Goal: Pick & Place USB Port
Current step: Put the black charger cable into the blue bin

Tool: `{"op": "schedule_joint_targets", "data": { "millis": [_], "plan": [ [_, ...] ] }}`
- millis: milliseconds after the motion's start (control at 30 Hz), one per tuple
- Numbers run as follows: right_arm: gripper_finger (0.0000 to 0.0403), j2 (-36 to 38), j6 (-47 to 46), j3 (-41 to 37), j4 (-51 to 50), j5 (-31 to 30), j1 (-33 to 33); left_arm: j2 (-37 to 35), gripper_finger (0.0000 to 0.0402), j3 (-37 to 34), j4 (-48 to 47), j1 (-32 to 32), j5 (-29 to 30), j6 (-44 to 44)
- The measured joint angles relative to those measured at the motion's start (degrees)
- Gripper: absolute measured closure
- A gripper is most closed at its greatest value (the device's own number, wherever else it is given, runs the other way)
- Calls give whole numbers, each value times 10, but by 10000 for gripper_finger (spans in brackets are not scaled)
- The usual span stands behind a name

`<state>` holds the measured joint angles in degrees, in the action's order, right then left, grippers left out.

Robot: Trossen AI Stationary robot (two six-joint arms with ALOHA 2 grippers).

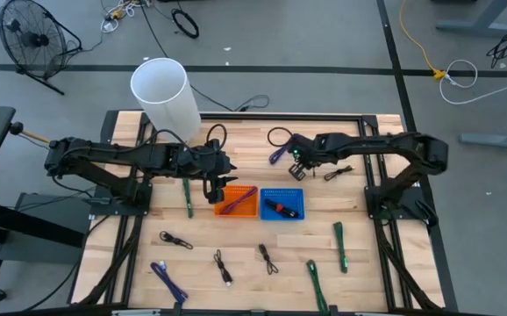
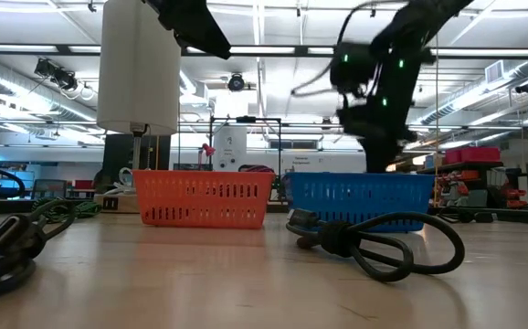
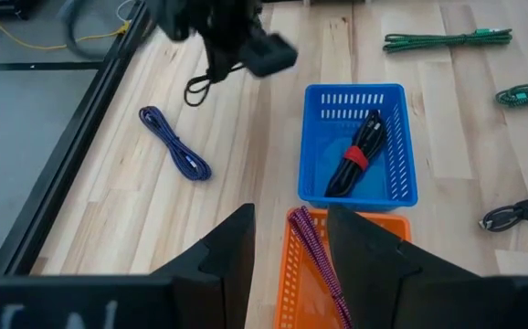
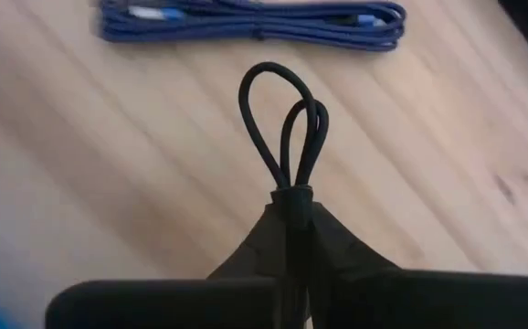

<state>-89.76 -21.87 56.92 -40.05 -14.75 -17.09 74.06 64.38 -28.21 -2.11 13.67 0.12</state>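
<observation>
I see right gripper (image 4: pixel 293 215) jaws clamped on black cable bundle (image 4: pixel 285 128), loops pointing ahead; blue basket (image 1: pixel 282 204) just beyond it, toward me. Left gripper (image 3: pixel 290 242) jaws apart over orange basket (image 3: pixel 293 274).

orange basket (image 2: pixel 203 198) beside blue basket (image 2: pixel 360 198), coiled black cable (image 2: pixel 374 239) on the table (image 2: pixel 246 283)
</observation>
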Motion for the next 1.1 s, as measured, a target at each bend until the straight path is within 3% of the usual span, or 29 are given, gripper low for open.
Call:
{"op": "schedule_joint_targets", "data": {
  "millis": [100, 267, 433, 667, 1100],
  "plan": [
    [393, 39, 0, 13, 5, 61, 29, 0, 259, 0, -1, 0, 0, 0],
    [393, 87, -16, 15, 3, 99, 100, 0, 259, 0, -3, 0, 0, 0],
    [393, 108, -67, 15, 14, 83, 184, 0, 259, 0, -4, 0, 0, 0],
    [393, 87, -78, 15, 109, 51, 272, 0, 259, 0, -4, 0, 0, 1],
    [394, 35, -37, 15, 142, 1, 303, 0, 259, 0, -4, 0, 0, 2]
  ]
}}
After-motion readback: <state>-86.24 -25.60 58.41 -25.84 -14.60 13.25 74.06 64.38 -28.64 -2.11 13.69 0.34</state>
